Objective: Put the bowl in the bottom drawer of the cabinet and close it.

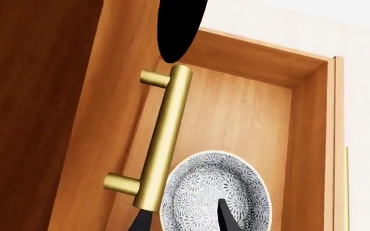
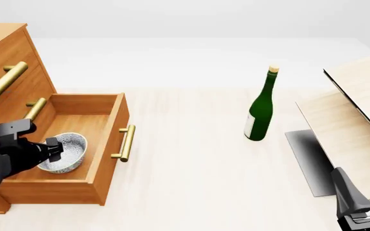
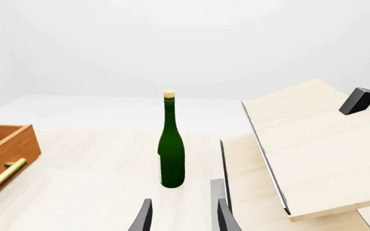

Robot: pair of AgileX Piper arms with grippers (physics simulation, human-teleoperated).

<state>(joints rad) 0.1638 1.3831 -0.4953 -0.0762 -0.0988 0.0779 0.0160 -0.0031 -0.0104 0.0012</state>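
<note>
Your left gripper (image 2: 55, 148), lower left of the front view, is open around the bowl's rim inside the open bottom drawer (image 2: 108, 139). Right gripper (image 3: 181, 215) idles, fingers apart and empty, lower right.

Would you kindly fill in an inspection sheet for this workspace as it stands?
Surface: plain white table.
Job's things: bowl inside the open bottom drawer of the cabinet.
Clutter: green bottle upright mid-table; light-wood boards at right.
Grippers: left gripper at the bowl's rim, one finger inside, one outside, not clamped; right gripper open, empty, apart from the bottle.
Cables: nothing seen.
Surroundings: plain white background.
</note>
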